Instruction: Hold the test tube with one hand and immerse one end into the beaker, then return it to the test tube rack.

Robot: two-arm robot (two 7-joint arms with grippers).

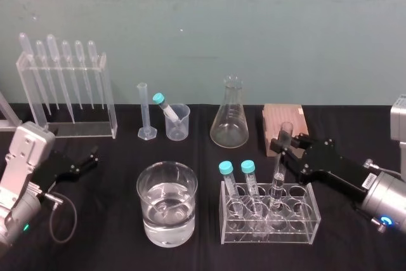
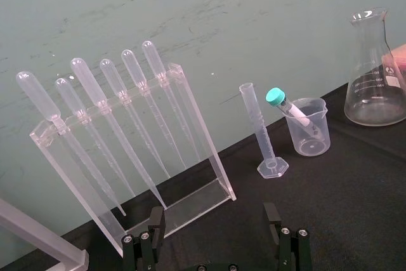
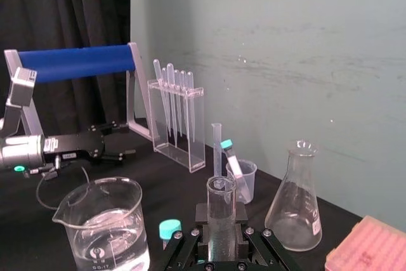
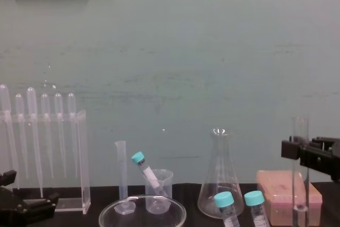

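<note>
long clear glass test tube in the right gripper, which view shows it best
The head view: the whole test tube shows, right gripper near its top, lower end in the clear plastic rack. The chest view cuts off its bottom; the right wrist view gives its open top.

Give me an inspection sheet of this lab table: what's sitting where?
Surface: black tabletop, no spills seen.
Job's things: test tube with its lower end in the rack; large water beaker at the front.
Clutter: small beaker at the back holding a capped tube, conical flask, measuring cylinder, pipette stand, pink box, two teal-capped tubes in the rack.
Grippers: right gripper shut on the test tube; left gripper open, idle at left.
Cables: black loop by the left arm.
Surroundings: teal wall.
</note>
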